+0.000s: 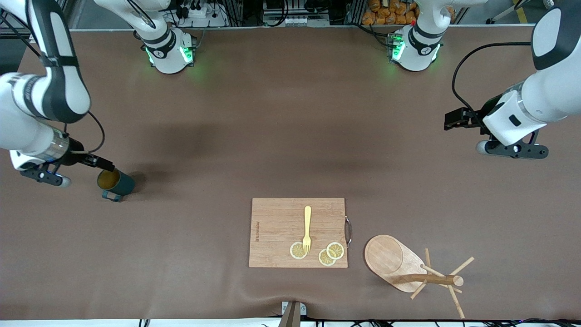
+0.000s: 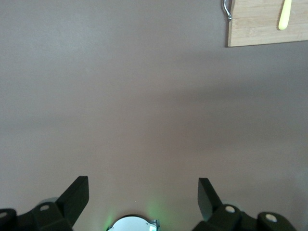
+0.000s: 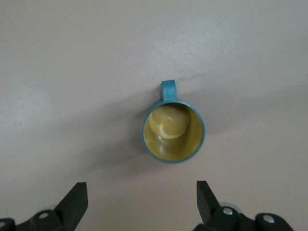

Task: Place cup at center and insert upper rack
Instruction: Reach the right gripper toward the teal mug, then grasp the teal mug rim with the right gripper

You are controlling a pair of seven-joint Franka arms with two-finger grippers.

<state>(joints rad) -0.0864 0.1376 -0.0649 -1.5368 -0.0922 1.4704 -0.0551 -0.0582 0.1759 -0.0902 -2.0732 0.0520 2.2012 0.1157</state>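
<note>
One cup, teal with a yellow inside, stands at the right arm's end of the surface. The right end effector hangs over it, wide open and empty; only its wrist view shows the cup's bottom. The left end effector, open and empty, waits over bare surface. The rack stands upright beside the board.

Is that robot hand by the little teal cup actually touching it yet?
Apart. In the right wrist view, bare table shows between the right gripper with its open fingers and the upright cup; nothing grips the cup.
</note>
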